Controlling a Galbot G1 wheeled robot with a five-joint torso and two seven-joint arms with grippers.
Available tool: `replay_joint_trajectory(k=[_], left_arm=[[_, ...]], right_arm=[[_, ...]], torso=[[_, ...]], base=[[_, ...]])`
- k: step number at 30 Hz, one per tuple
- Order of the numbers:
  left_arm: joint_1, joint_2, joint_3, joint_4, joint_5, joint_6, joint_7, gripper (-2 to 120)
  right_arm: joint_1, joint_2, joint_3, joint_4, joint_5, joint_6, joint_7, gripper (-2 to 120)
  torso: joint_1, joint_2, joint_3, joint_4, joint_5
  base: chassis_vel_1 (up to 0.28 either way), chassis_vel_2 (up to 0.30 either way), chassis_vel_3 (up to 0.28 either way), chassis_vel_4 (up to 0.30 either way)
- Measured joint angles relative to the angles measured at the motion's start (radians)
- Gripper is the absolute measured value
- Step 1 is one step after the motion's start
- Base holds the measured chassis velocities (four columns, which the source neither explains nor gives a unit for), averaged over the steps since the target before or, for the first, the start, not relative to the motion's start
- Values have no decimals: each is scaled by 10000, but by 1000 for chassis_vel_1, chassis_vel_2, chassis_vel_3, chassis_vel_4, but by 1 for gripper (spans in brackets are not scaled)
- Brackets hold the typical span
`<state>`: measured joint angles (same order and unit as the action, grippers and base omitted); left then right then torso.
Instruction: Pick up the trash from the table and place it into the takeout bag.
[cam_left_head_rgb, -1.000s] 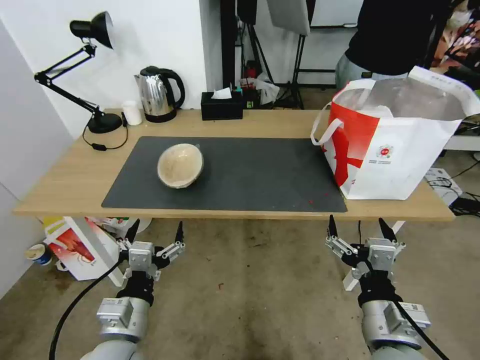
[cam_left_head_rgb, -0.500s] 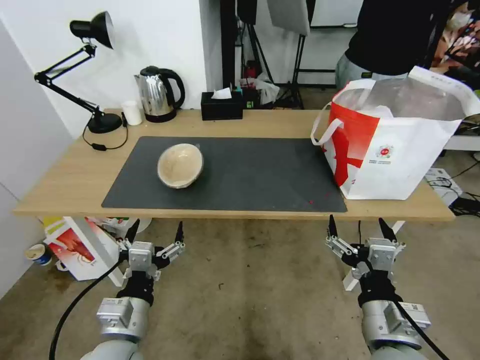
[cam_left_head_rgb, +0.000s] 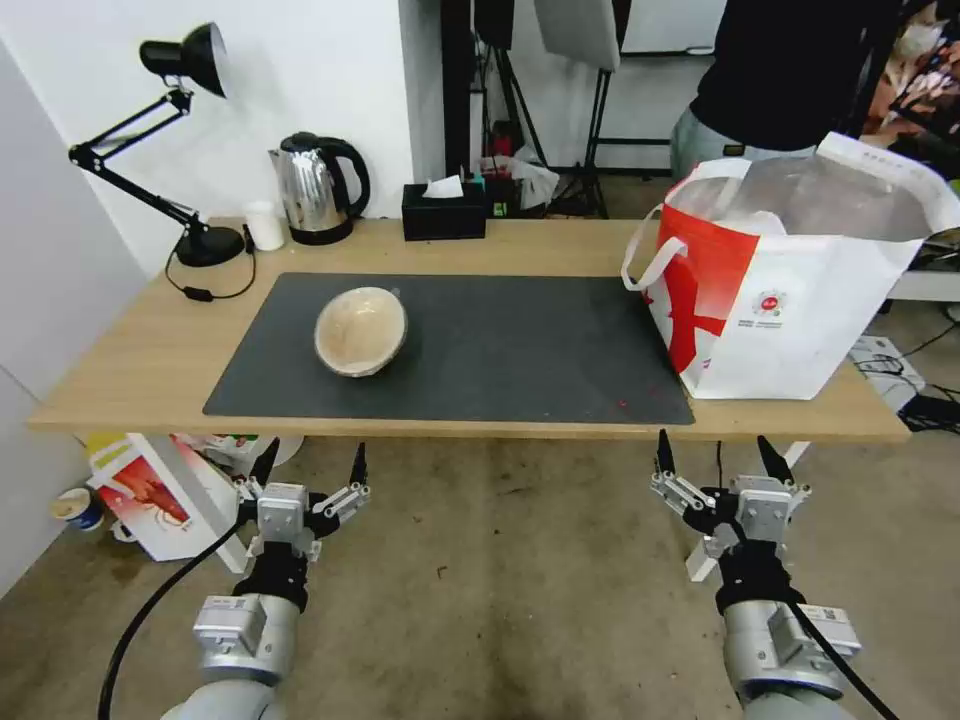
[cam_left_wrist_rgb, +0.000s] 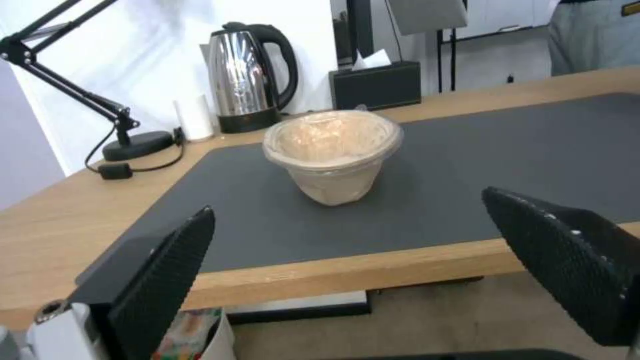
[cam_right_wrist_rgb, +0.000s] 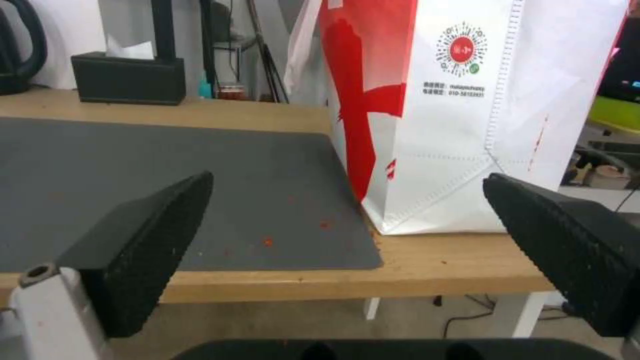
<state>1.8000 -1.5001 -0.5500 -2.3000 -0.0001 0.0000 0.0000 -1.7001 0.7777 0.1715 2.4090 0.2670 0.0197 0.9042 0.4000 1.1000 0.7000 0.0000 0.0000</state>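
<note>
1. Standing at the far left of the counter (cam_left_head_rgb: 130, 370), a black articulated desk lamp (cam_left_head_rgb: 185, 60) rests on its round base; its cord and inline switch lie on the light wood beside the dark grey mat (cam_left_head_rgb: 520, 350).
2. Small plain white cup (cam_left_head_rgb: 265, 225) and stainless electric kettle (cam_left_head_rgb: 318, 188), side by side near the counter's back edge, just beyond the mat.
3. Left hand (cam_left_head_rgb: 308, 467), held below and in front of the counter's near edge over the concrete floor; its two black fingers are spread wide apart and grip nothing. In the left wrist view the same fingers (cam_left_wrist_rgb: 167, 270) frame the bowl from a distance.
4. Beige bowl (cam_left_head_rgb: 361, 330), the one piece of trash on the mat; it sits on the mat's left half, upright so that its opening faces up, well apart from both hands.
5. Black tissue box (cam_left_head_rgb: 444, 212), with a white tissue protruding, at the back edge near the counter's middle.
6. Right hand (cam_left_head_rgb: 712, 456), also below the counter's near edge, fingers spread apart and empty; the right wrist view shows small red specks on the mat near the bag.
7. Takeout bag (cam_left_head_rgb: 800, 330), white and red with a round red logo, upright on the right end of the counter, its base overlapping the mat's right edge, mouth open, silvery lining visible, a white strap handle (cam_left_head_rgb: 645, 255) hanging on its left side.
</note>
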Motion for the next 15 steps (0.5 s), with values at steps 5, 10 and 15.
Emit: replay_joint_trajectory(k=[5, 10, 15], left_arm=[[-18, 0, 30, -50, -344, 95, -100, 100], [-97, -10, 162, -318, -1508, 452, -499, 100], [-180, -23, 311, -622, -2863, 868, -956, 100]], right_arm=[[-1, 0, 0, 0, 0, 0, 0, 100], [0, 0, 0, 0, 0, 0, 0, 100], [0, 0, 0, 1, 0, 1, 0, 100]], torso=[[0, 0, 0, 0, 0], [0, 0, 0, 0, 0], [0, 0, 0, 0, 0]], base=[[0, 0, 0, 0], [0, 0, 0, 0], [0, 0, 0, 0]])
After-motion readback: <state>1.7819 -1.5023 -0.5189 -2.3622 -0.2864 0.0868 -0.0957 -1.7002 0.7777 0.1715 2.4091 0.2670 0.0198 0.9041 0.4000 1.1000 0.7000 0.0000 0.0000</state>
